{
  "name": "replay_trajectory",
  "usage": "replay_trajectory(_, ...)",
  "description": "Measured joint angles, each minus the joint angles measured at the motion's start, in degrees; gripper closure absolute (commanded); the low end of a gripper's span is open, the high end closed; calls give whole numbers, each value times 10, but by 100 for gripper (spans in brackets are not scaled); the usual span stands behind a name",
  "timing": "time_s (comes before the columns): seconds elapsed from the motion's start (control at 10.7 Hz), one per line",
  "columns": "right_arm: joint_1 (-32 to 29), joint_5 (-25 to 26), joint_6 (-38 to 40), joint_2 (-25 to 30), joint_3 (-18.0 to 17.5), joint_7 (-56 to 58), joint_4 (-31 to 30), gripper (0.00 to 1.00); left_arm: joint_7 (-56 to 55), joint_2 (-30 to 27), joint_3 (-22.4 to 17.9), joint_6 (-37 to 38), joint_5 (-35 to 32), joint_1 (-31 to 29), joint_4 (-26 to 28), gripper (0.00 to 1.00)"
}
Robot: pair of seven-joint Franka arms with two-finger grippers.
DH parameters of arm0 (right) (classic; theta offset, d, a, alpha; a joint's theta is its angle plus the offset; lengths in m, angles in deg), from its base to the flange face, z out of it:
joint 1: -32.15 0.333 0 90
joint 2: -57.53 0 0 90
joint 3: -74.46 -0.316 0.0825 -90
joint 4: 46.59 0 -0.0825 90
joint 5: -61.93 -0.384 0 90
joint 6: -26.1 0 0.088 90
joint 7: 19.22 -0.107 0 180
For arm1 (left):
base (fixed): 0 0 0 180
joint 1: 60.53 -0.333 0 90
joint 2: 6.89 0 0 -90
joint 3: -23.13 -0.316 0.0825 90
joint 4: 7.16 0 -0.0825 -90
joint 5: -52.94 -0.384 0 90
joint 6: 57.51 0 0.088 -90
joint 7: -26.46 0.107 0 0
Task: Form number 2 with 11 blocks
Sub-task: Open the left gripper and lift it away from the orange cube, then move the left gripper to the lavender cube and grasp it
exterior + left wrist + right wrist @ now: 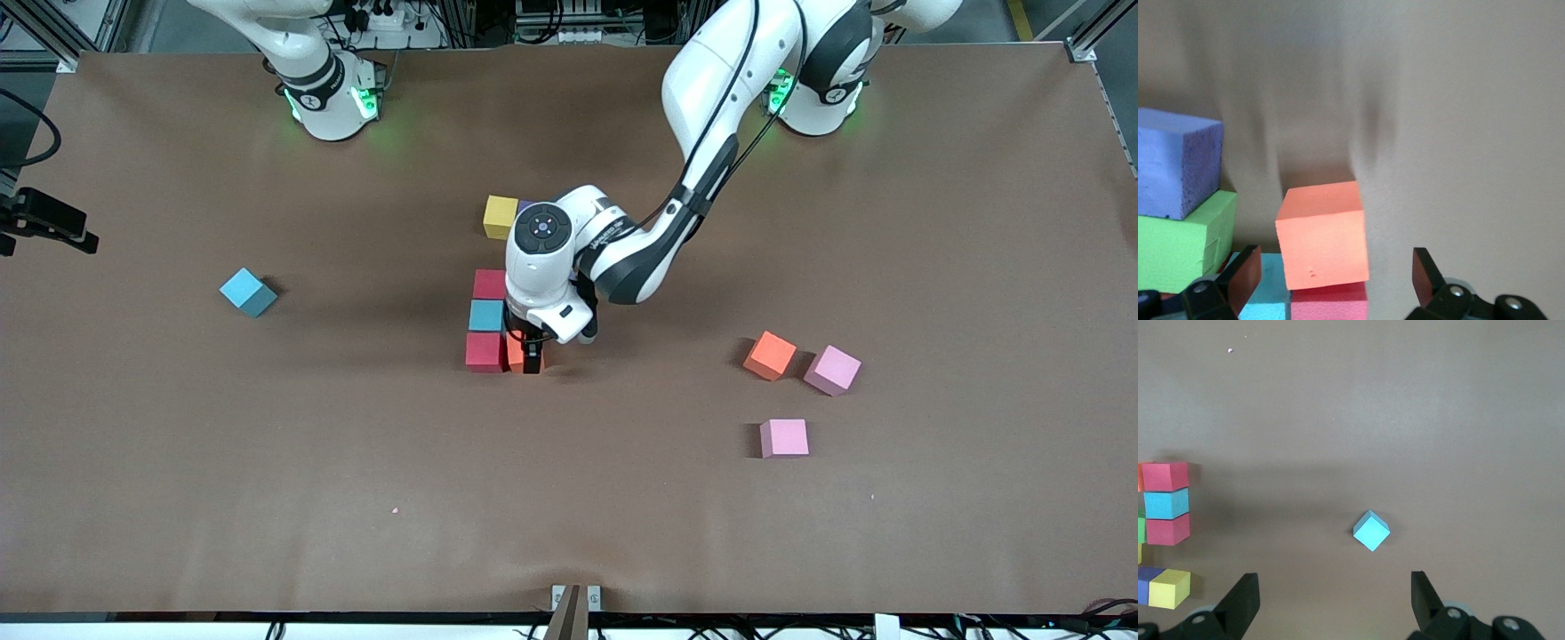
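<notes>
Left gripper [531,360] low over orange block [1323,233] in partial digit, fingers [1241,277] spread, gripping nothing. Right gripper [1331,600] raised above counter [267,462], fingers spread, empty; light blue block [1371,530] below it.

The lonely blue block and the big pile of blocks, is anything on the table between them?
No. In the front view only bare brown table lies between the lone light blue block and the cluster of blocks. The right wrist view shows the same.

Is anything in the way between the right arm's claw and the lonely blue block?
Nothing visible. The right gripper hangs over bare table with its jaws open, and the blue block sits alone below it, apart from the other blocks.
</notes>
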Motion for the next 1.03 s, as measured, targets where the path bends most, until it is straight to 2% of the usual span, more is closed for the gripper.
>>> replay_trajectory(0.28, -1, 3, 1, 0, 4, 0, 3, 0, 98, -23, -5, 65, 0, -42, 0, 0)
replay_trajectory(0.47, -1, 4, 2, 0, 5, 0, 4, 0, 167, -34, -7, 96, 0, -96, 0, 0)
replay_trajectory(0.75, -1, 4, 2, 0, 6, 0, 4, 0, 312, -38, -7, 109, 0, -200, 3, 0)
replay_trajectory(1.03, -1, 4, 2, 0, 6, 0, 4, 0, 482, -38, -7, 115, 0, -269, 6, 0)
